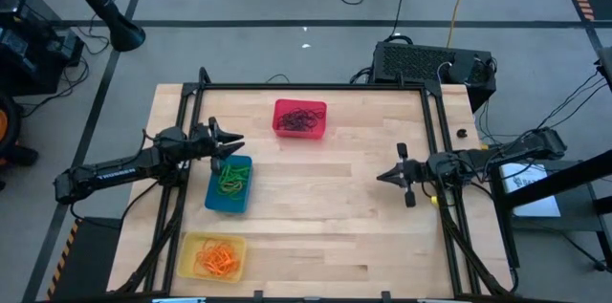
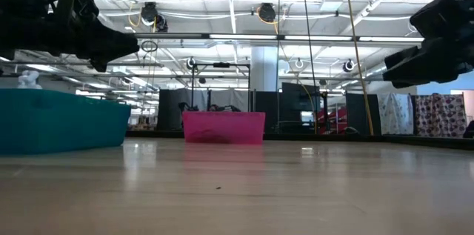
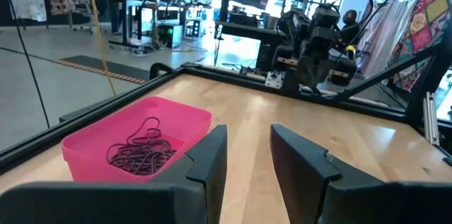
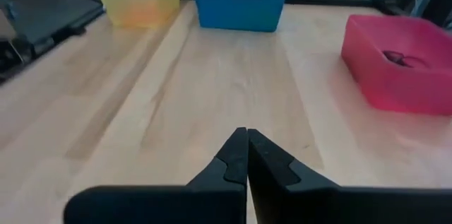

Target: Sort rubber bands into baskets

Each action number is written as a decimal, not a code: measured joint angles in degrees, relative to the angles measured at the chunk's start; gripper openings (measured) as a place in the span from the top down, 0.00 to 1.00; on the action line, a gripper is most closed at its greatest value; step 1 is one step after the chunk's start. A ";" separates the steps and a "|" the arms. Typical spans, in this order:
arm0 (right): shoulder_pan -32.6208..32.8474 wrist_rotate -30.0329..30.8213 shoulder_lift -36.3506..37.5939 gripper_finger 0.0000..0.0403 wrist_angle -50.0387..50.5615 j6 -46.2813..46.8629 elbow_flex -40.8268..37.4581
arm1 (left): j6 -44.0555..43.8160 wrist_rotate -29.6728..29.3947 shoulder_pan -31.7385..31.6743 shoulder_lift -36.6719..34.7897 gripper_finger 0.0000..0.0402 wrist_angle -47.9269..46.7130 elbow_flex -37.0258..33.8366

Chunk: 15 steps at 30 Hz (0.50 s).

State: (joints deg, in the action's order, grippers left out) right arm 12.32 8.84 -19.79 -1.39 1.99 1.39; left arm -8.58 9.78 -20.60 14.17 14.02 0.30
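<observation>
Blue basket (image 1: 229, 185) under left gripper (image 1: 232, 143), parted, empty | right gripper (image 1: 384, 177) closed, empty

Pale wooden table (image 1: 344, 207), smooth with soft sheen; plastic baskets: red (image 1: 300, 118) and blue (image 1: 229, 186) opaque, yellow (image 1: 212, 256) translucent.

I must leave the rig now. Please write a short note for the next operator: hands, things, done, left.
Left hand: open, empty, above the far edge of the blue plastic basket.
Right hand: shut, empty, waiting over bare table at the right.
Green rubber bands lie in the blue basket, orange rubber bands in the yellow plastic basket, dark rubber bands in the red plastic basket.
No loose bands visible on the wooden table; sorting looks finished.
</observation>
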 joint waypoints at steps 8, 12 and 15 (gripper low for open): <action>0.00 0.00 0.00 1.00 -0.13 4.73 0.00 | 0.00 -0.02 0.00 0.00 0.71 0.00 0.00; 0.00 0.00 0.00 1.00 -0.13 4.84 0.00 | 0.00 -0.02 -0.01 0.00 0.71 0.00 -0.02; 0.00 0.00 0.00 1.00 -0.13 4.84 0.00 | 0.00 -0.02 -0.02 0.00 0.71 0.00 -0.02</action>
State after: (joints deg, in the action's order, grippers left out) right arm 12.32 8.84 -19.79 -1.52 6.83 1.39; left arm -8.58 9.76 -20.62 14.17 14.02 0.27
